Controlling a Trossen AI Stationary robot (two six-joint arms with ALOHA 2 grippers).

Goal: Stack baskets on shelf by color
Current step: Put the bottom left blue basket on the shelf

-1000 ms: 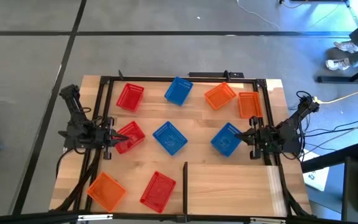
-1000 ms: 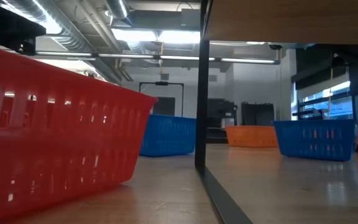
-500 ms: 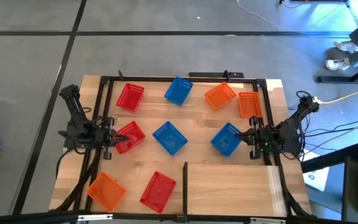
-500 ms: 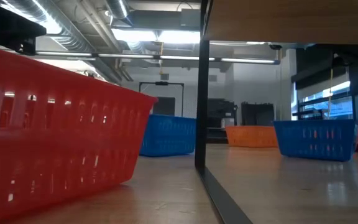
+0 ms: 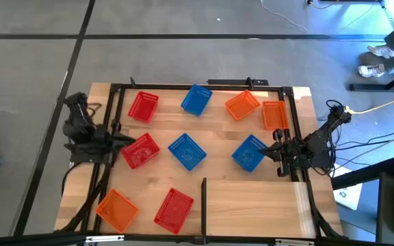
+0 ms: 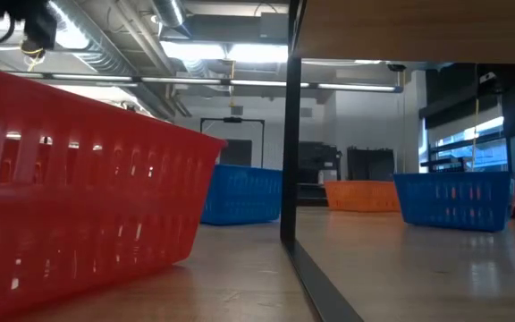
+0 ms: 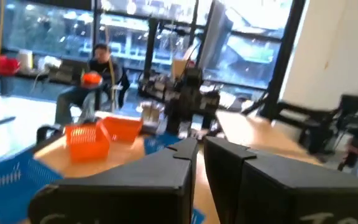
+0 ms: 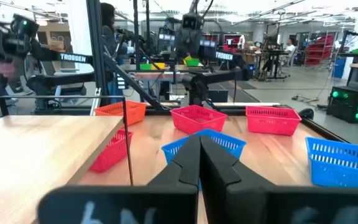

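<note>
Nine baskets lie on the wooden table top. My left gripper (image 5: 120, 142) is raised at the left corner of a red basket (image 5: 141, 151). In the left wrist view its fingers (image 7: 200, 152) stand almost together, with nothing red between them. My right gripper (image 5: 274, 152) is shut, level, at the right edge of a blue basket (image 5: 249, 153). The middle blue basket shows just beyond the fingertips in the right wrist view (image 8: 229, 144). Both baskets rest flat on their bottoms. My left gripper stands over the red basket's left corner (image 5: 124, 151); it does not touch it. My right gripper points level from the table's right side at the blue basket's right rim (image 5: 262, 154); the tips do not touch it.
Other baskets: red (image 5: 143, 106), blue (image 5: 196, 100) and two orange (image 5: 242, 104) (image 5: 274, 114) at the far side, blue (image 5: 187, 151) in the middle, orange (image 5: 117, 209) and red (image 5: 174, 209) near. A black divider strip (image 5: 204, 198) stands at the near edge. A seated person (image 7: 98, 68) is beyond the table.
My left gripper has risen and drawn back a little toward the table's far left, so the red basket's left corner now shows uncovered.
</note>
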